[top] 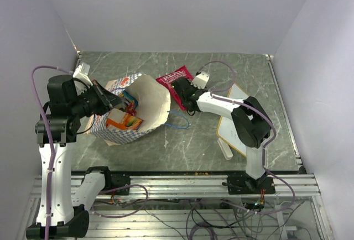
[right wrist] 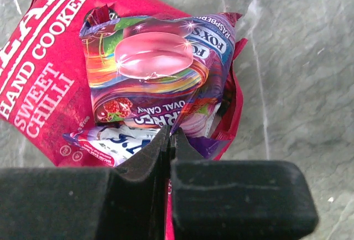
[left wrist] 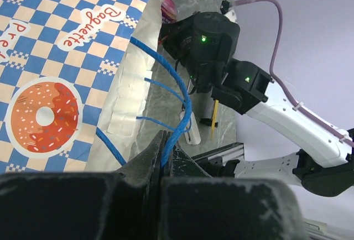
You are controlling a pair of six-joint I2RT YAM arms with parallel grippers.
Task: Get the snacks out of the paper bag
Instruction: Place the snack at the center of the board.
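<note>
The checkered paper bag (top: 119,135) lies on its side, its cream mouth open to the right, with an orange packet (top: 125,121) and other snacks inside. My left gripper (top: 119,103) is at the bag's rim, shut on a blue string handle (left wrist: 185,104); the checkered outside (left wrist: 55,74) fills the left of the left wrist view. My right gripper (top: 178,92) is to the right of the bag, over the red bag (top: 175,78). It is shut on the edge of a purple packet (right wrist: 155,63) lying on the red bag (right wrist: 44,74), with a white-blue packet (right wrist: 113,143) beside it.
A wood-framed whiteboard (top: 235,119) lies at the right under my right arm, with a white marker (top: 225,150) near its front corner. The other blue handle (top: 178,121) trails on the table. Walls close in the back and both sides.
</note>
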